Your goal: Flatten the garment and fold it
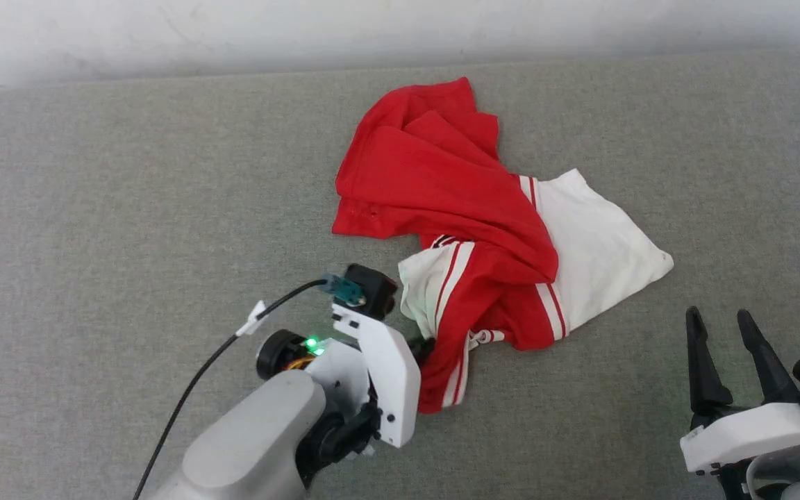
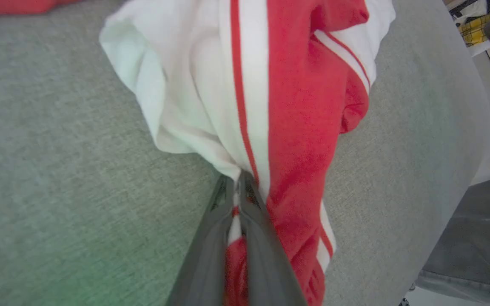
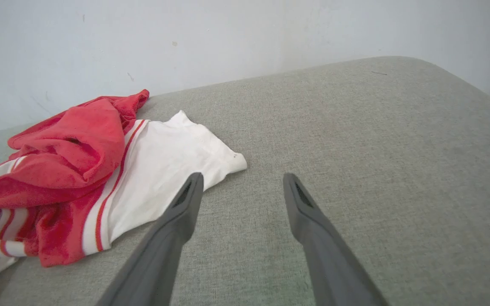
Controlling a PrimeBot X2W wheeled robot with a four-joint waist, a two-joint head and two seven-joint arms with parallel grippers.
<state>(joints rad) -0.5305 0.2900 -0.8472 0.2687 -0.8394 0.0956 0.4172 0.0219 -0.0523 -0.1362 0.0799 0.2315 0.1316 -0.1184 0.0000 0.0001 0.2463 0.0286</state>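
Note:
The garment (image 1: 469, 229), a bright red T-shirt with white sleeves and red-white striped trim, lies crumpled on the grey padded surface (image 1: 129, 208). Its chest lettering is hidden in the folds. My left gripper (image 1: 424, 347) is at the shirt's near-left edge; in the left wrist view this gripper (image 2: 238, 180) is shut on a pinch of the garment (image 2: 296, 127) where white sleeve meets red cloth. My right gripper (image 1: 719, 323) stands open at the lower right, off the shirt; in the right wrist view the same gripper (image 3: 243, 180) holds nothing, with the garment (image 3: 100, 170) to its left.
A pale wall (image 1: 372, 28) runs behind the grey surface. A black cable (image 1: 192, 389) trails from my left wrist. The surface's right edge (image 2: 479, 127) shows in the left wrist view, with yellow checked cloth (image 2: 479, 25) beyond it.

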